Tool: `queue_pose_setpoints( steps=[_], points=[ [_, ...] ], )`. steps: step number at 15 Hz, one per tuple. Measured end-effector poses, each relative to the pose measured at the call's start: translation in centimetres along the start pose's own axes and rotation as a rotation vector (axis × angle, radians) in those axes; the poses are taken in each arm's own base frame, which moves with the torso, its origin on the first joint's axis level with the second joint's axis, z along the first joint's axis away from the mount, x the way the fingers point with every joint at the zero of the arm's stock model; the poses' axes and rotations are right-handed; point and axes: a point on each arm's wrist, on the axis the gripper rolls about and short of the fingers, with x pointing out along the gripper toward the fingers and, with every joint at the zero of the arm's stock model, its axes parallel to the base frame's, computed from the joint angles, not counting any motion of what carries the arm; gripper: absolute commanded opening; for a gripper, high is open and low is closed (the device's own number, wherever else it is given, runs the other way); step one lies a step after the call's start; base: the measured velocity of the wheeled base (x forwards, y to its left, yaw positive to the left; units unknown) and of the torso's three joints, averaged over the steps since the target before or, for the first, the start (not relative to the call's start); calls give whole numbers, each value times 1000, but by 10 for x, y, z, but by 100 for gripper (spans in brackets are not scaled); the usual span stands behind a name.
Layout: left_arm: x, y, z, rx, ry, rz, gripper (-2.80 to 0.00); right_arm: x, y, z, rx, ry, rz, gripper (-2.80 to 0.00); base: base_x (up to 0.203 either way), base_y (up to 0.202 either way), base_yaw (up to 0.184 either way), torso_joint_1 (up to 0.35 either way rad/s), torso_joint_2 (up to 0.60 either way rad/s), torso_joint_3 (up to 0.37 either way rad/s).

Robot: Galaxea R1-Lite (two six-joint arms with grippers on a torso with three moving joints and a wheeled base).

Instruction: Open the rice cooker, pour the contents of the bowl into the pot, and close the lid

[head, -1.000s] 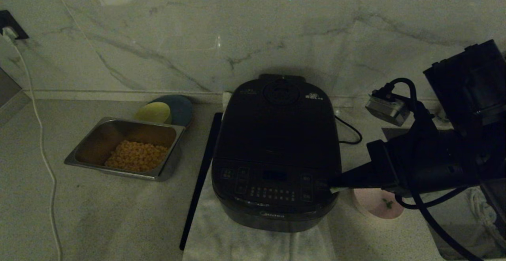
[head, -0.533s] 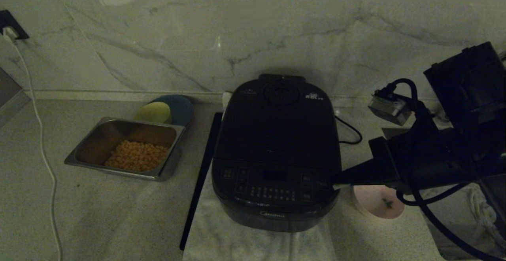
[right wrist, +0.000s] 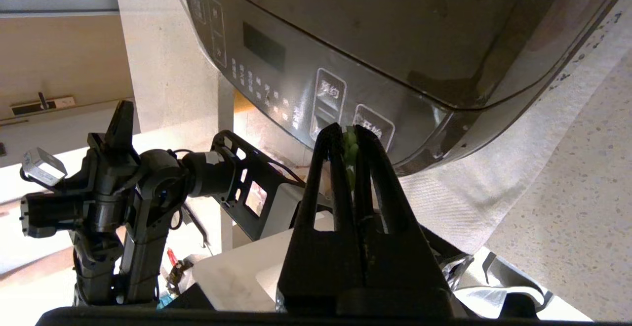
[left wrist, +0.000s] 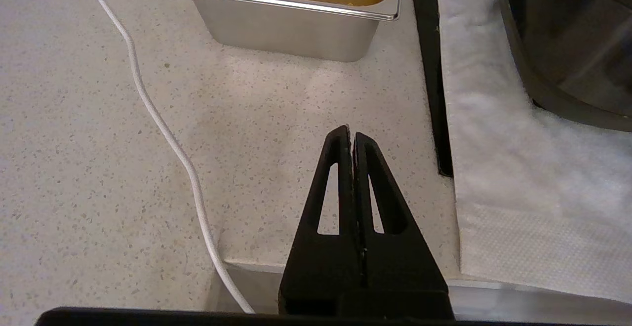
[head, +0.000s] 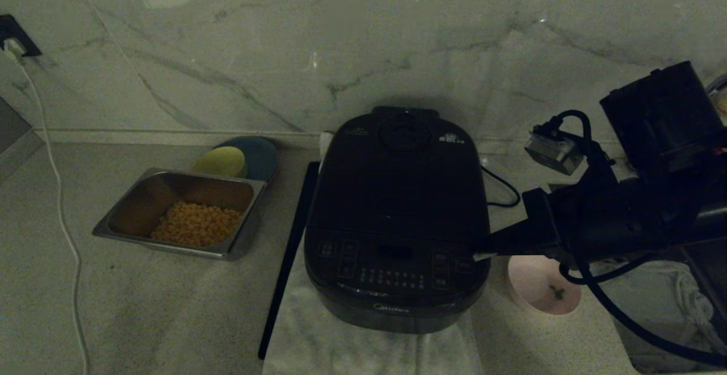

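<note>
1. On the counter (head: 170, 318), the rice cooker (head: 397, 216) stood on a white cloth (head: 318, 341), its lid (head: 403, 170) down.
2. At the front button panel's right end, the right claw (head: 480, 255) was closed, a green scrap pinched between its tips.
3. Just right of the cooker sat the bowl (head: 542, 292), with a few green bits inside.
4. Off the counter's near edge, the left claw (left wrist: 351, 136) hung closed and empty.

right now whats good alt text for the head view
The right gripper, shut, points at the front right corner of a closed black rice cooker on a white cloth. A pink bowl sits beside it; a steel tray of yellow kernels lies left.
</note>
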Motion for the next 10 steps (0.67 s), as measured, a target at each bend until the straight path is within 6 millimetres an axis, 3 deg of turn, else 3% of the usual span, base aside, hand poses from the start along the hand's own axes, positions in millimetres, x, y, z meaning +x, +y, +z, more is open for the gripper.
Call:
queue_pose_setpoints(
  steps=[10],
  points=[
    [0, 0, 0, 0, 0, 0, -280, 13, -6, 2, 14, 29, -18, -280, 0, 0, 0, 0, 0, 0]
  ],
)
